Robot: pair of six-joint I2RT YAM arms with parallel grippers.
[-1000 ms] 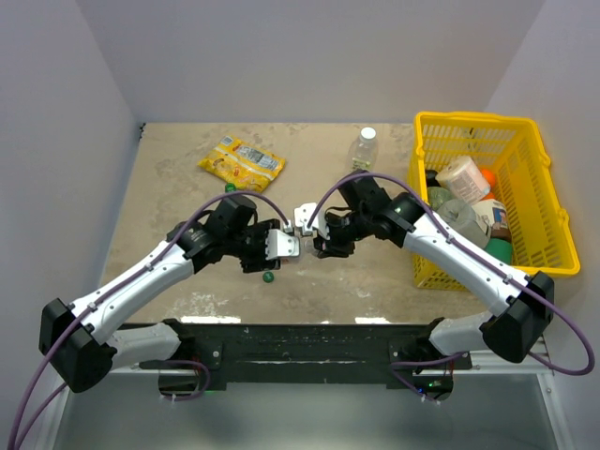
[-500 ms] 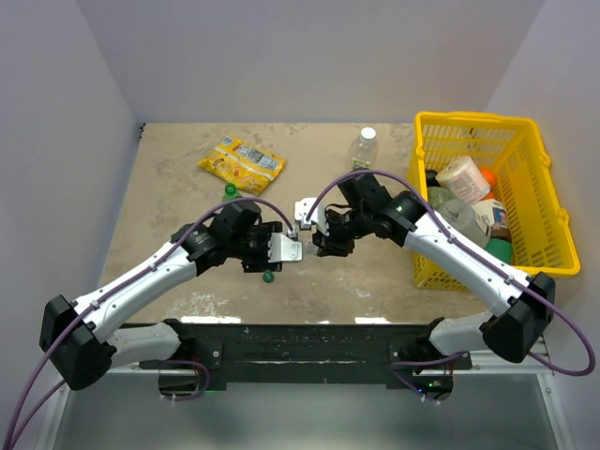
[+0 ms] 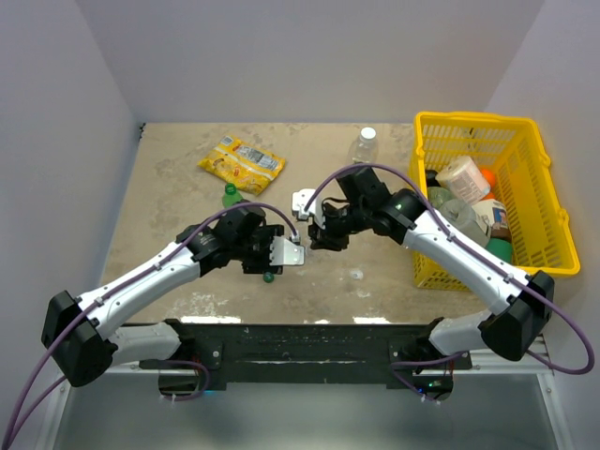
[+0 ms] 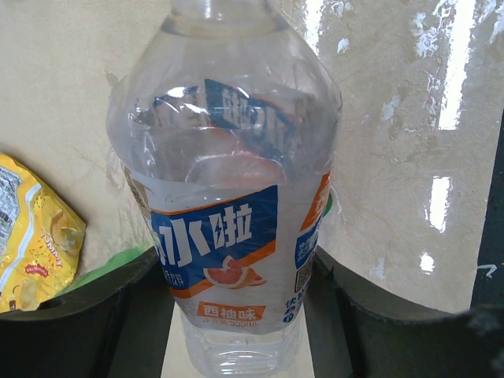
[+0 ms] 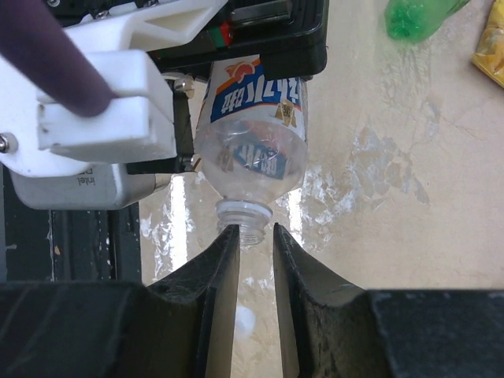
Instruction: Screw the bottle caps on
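My left gripper (image 3: pixel 286 251) (image 4: pixel 236 315) is shut on a clear bottle (image 4: pixel 228 181) with a blue and orange label. It holds the bottle tilted, its uncapped threaded mouth (image 5: pixel 246 224) pointing at my right gripper (image 3: pixel 314 234) (image 5: pixel 256 236). The right fingers stand a narrow gap apart at the bottle's mouth, with nothing between them. A white cap (image 3: pixel 356 275) lies on the table below; it shows blurred between the fingers in the right wrist view (image 5: pixel 246 319). A dark green cap (image 3: pixel 269 277) lies by the left gripper. A green bottle (image 3: pixel 230 195) (image 5: pixel 413 17) lies behind it. A second clear bottle (image 3: pixel 364 145), capped, stands at the back.
A yellow snack packet (image 3: pixel 242 161) (image 4: pixel 31 236) lies at the back left. A yellow basket (image 3: pixel 539 253) with bulky containers stands at the right. White walls close the table at left, back and right.
Both grippers shifted slightly; the left one came nearer with the bottle and the right one moved back and left. A white cap now lies on the table to the right of them.
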